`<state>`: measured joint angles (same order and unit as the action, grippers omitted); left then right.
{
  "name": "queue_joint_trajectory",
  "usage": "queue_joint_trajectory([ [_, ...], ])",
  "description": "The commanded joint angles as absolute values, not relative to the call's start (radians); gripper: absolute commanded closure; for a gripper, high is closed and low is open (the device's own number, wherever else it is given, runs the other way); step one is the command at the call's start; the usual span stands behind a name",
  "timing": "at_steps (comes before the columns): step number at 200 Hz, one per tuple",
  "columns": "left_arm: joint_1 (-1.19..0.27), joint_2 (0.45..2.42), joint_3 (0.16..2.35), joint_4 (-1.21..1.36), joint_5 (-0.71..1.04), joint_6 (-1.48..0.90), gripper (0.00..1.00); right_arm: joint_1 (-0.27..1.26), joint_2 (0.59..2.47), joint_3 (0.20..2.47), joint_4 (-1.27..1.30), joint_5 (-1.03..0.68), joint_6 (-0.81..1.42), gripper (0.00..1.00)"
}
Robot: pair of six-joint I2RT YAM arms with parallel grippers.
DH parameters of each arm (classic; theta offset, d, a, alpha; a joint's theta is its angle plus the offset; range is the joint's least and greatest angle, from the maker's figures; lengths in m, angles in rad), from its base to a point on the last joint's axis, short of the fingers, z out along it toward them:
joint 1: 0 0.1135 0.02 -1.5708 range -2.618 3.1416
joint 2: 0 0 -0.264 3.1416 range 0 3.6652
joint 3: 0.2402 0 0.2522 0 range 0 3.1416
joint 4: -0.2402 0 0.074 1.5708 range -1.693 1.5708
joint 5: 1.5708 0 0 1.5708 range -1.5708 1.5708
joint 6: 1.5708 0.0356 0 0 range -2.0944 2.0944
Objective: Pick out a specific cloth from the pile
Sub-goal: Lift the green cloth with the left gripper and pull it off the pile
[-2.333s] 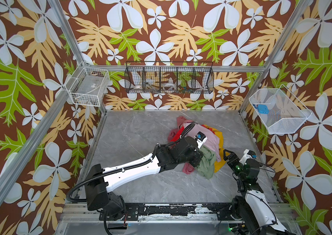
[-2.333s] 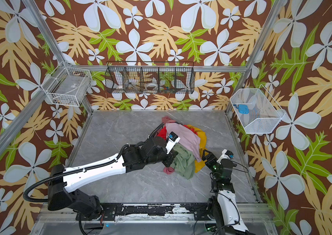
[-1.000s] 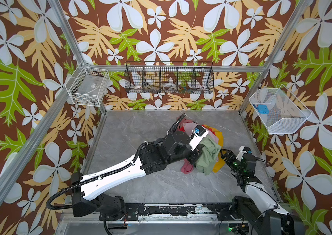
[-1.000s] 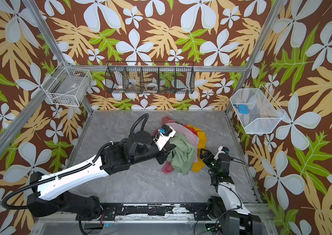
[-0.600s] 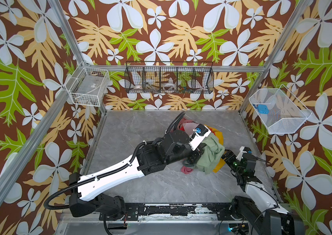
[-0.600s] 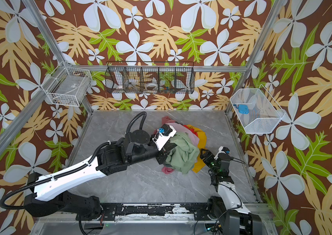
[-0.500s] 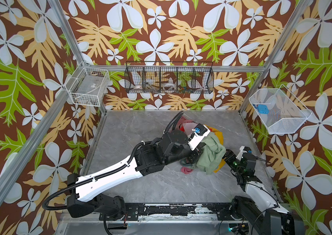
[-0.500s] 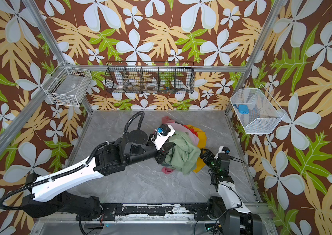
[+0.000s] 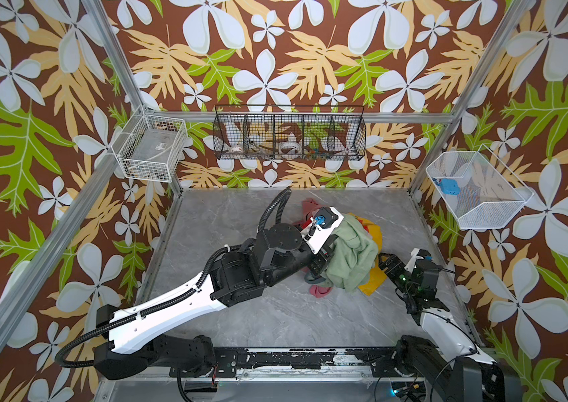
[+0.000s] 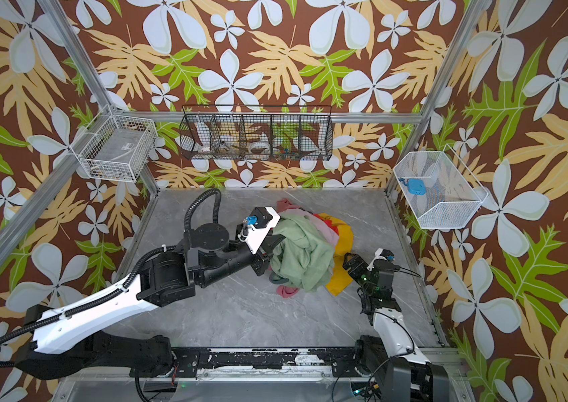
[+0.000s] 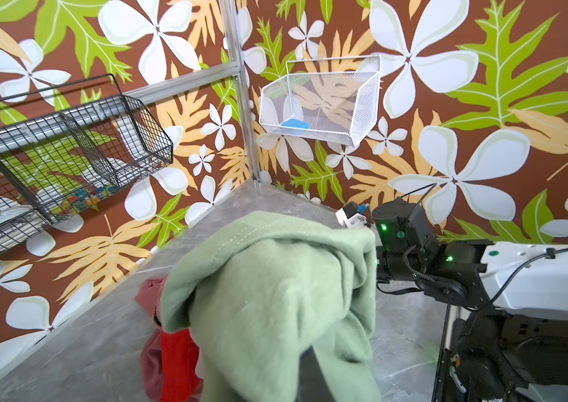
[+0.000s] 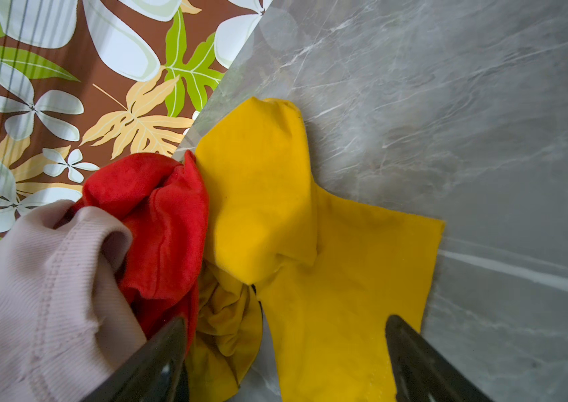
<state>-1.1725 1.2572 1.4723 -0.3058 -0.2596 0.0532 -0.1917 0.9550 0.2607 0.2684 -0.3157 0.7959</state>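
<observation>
Higher over the desk (image 9: 293,320) than a second ago, the left arm (image 9: 171,309) holds the green cloth (image 9: 352,257) draped above the pile (image 9: 373,283) (red, pink, yellow), left pincer (image 9: 324,259) clamped in the fabric and mostly hidden, while the right pincer (image 12: 286,348) stands wide at the pile's yellow side.
</observation>
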Motion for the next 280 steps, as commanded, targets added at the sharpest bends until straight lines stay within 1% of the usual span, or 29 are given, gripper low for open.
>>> queue_joint_trajectory([
  [1,-1.174,1.243,1.471,-0.204,-0.273,0.062,1.0,-0.191,0.956,0.267,0.269,-0.313,0.783,0.11],
  [97,-1.176,1.206,1.505,-0.161,-0.322,0.119,1.0,-0.19,0.93,0.254,0.227,-0.302,0.787,0.1],
  [134,-1.18,1.173,1.502,-0.153,-0.39,0.16,1.0,-0.19,0.93,0.263,0.219,-0.301,0.784,0.1],
  [183,-1.18,1.144,1.517,-0.16,-0.544,0.196,1.0,-0.19,0.951,0.271,0.233,-0.307,0.79,0.1],
  [243,-1.18,1.128,1.506,-0.142,-0.787,0.282,1.0,-0.191,0.953,0.272,0.23,-0.311,0.79,0.1],
  [280,-1.167,1.099,1.454,-0.103,-0.973,0.395,1.0,-0.19,0.953,0.267,0.229,-0.313,0.79,0.1],
])
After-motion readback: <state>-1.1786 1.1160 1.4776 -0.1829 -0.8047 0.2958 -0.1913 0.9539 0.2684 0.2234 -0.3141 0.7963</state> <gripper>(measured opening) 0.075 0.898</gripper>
